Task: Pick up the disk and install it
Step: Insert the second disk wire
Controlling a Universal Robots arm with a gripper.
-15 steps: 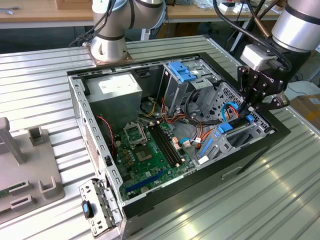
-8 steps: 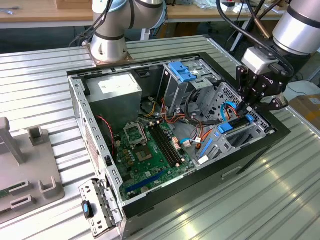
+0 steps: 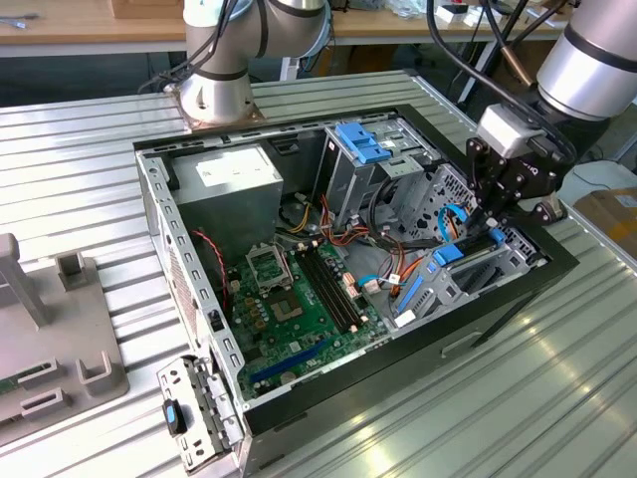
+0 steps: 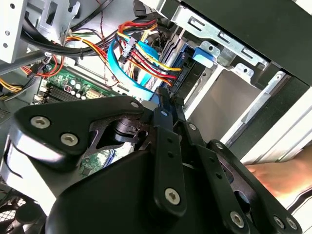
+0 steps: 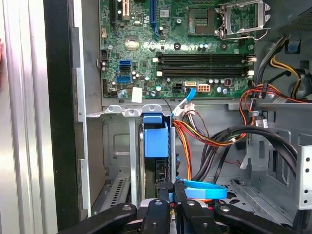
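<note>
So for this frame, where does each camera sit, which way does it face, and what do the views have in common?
Exterior view: off the arm, above and beside the open computer case, looking down into it; the arm and gripper show at the exterior view's right.
First wrist view: on the arm, looking past the gripper into the drive bay towards the motherboard.
Second wrist view: on the arm behind the gripper, facing the cable bundle.
Shared: both wrist views show the shut fingers on the blue cable.
</note>
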